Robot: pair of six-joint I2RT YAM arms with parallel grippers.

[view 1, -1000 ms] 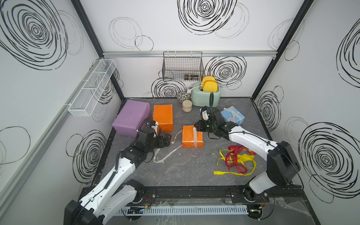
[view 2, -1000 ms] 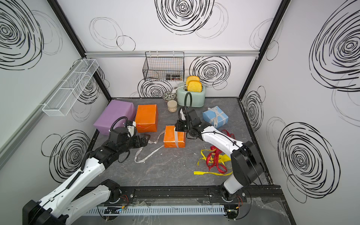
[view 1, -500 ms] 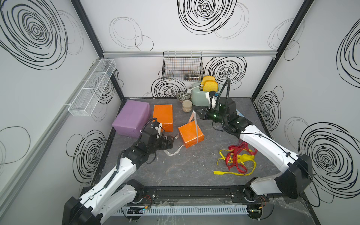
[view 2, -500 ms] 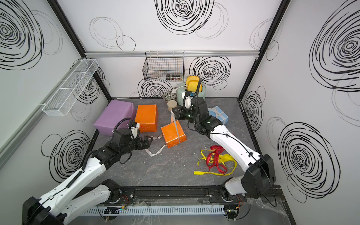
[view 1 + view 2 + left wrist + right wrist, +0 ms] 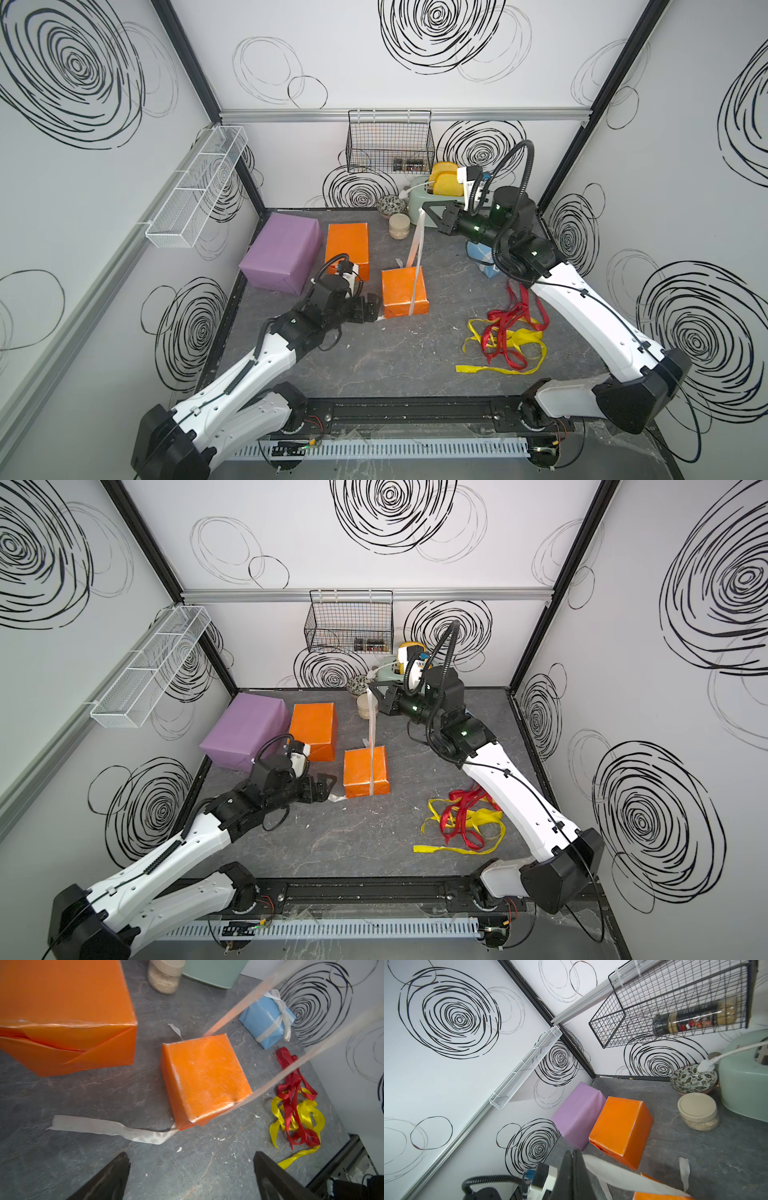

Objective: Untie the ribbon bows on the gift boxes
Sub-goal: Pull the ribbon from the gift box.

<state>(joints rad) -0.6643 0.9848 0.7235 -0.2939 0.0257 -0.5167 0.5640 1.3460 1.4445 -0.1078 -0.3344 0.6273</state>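
Right gripper (image 5: 430,209): raised at the rear beside the mint toaster (image 5: 417,198), jaws pinched flat on the white ribbon (image 5: 415,245). Ribbon: taut, long axis steep, running down and forward from the pincer to the small orange cube (image 5: 405,291), which it loops; loose tail (image 5: 104,1126) flat on the table (image 5: 374,361) at the cube's left. Left gripper (image 5: 370,308): low, jaws wide, empty, just beside the cube, the nearer arm to it. Judgement: any further pull follows the ribbon's line up and back; a light cube may lift unless braced. Surface: grey, stone-patterned, bare around the cube. Room: medium orange box (image 5: 347,245) and lilac box (image 5: 282,249) rear left, ribbonless; light-blue box (image 5: 261,1024), bow (image 5: 279,1001) tied, under the right arm; red and yellow ribbons (image 5: 507,332) loose, front right.
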